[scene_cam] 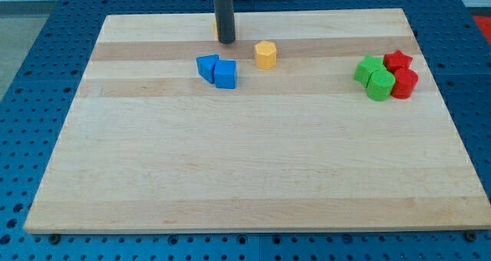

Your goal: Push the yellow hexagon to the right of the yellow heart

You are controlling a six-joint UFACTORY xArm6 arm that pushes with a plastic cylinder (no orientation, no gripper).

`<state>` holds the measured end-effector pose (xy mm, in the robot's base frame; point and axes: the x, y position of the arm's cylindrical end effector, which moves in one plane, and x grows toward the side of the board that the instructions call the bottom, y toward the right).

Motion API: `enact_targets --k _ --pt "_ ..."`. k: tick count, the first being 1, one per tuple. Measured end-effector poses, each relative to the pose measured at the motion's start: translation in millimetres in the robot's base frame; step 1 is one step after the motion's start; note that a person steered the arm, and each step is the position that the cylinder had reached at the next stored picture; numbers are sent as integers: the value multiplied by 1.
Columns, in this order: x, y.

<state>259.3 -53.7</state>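
My tip [225,41] left of smooth yellow hexagon [265,54].

1. My straight dark grey rod [223,11] is a plain, smooth cylinder of even width along its visible length.
2. Its surface is matt, with a faint lighter sheen running down one side.
3. My tip [225,41] is the rod's blunt, rounded lower end, slightly darker than the shaft.
4. The rod's upper part is cut off by the view's top.
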Motion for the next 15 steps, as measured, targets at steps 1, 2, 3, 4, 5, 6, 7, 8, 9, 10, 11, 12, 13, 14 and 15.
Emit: enact_targets --k 1,2,3,4,5,6,7,8,9,10,11,12,13,14,15 --pt "-10 0" --pt "0 34" --pt "0 119" --pt "33 160" --pt "68 134" --pt "69 75" --pt "70 47" --pt "96 44" --pt "89 10" --pt "54 7" --pt "36 31" --pt "38 39" --pt "32 39" --pt "17 39" --pt "20 39"
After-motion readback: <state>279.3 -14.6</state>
